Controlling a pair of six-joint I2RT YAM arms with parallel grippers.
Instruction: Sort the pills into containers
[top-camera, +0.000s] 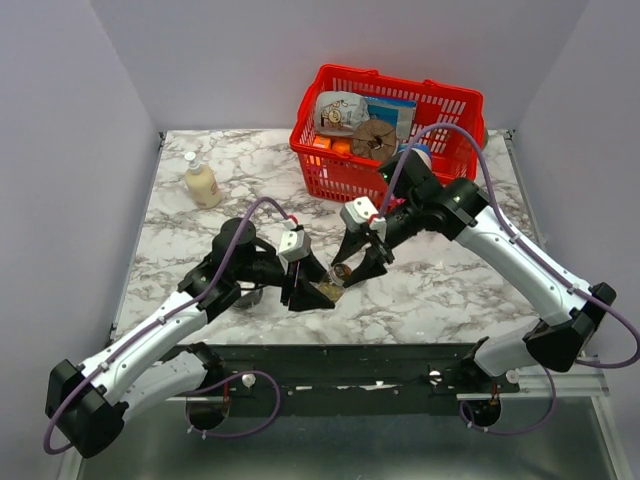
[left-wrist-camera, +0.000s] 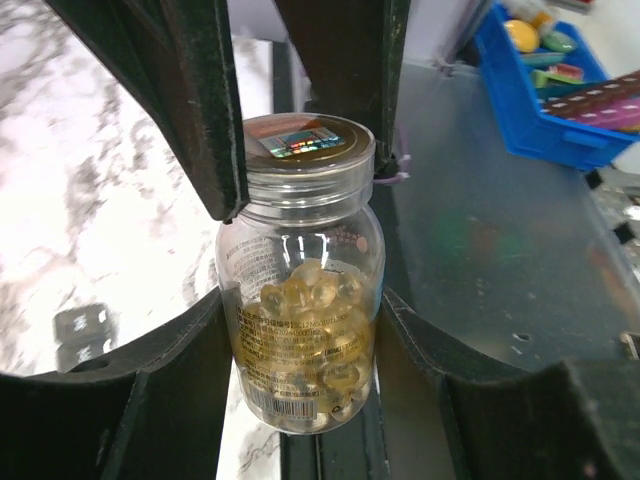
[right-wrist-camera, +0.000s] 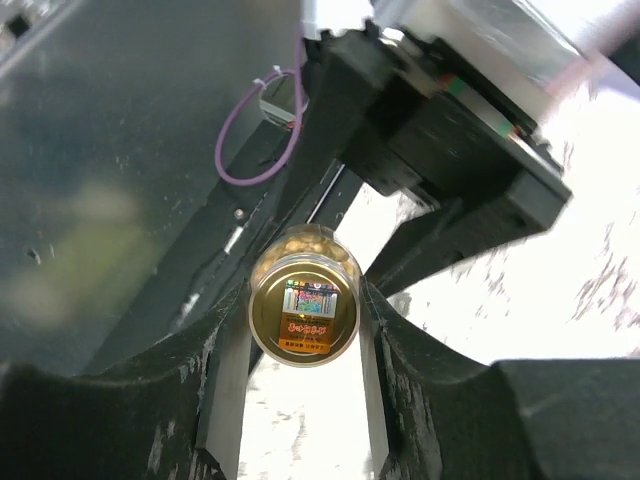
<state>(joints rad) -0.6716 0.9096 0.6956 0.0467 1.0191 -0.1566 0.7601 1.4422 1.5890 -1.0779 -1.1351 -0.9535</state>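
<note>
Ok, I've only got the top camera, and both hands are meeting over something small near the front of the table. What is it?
Observer: A small clear bottle, gripped round its lower body by the left hand.
Operator: Anything inside?
Observer: Amber pills, filling about half of it.
Operator: Is the cap off?
Observer: No, the gold cap is on, and the right hand looks to have a finger against each side of it.
</note>
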